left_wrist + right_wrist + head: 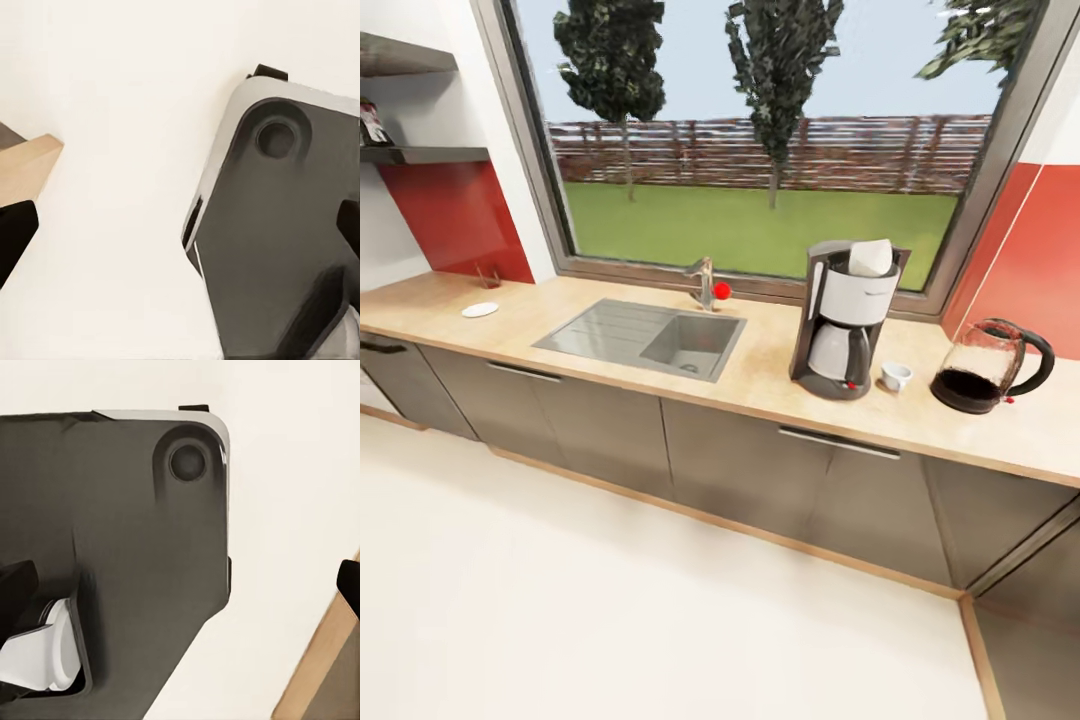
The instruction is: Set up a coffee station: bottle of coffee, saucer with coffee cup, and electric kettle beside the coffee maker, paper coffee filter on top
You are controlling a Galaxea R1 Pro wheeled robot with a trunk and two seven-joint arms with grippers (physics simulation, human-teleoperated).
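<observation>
Countertop (pixel 780 385), one coffee maker (pixel 845 322), one cup (pixel 897 376), one kettle (pixel 990 367), one saucer (pixel 480 310)

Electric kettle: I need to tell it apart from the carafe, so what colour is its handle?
Black, a loop handle on the rounded clear glass electric kettle; the head view shows it best.

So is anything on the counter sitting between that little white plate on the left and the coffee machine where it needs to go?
Yes: the inset steel sink and its tap lie between the saucer and the coffee maker. The coffee cup sits right beside the machine.
</observation>
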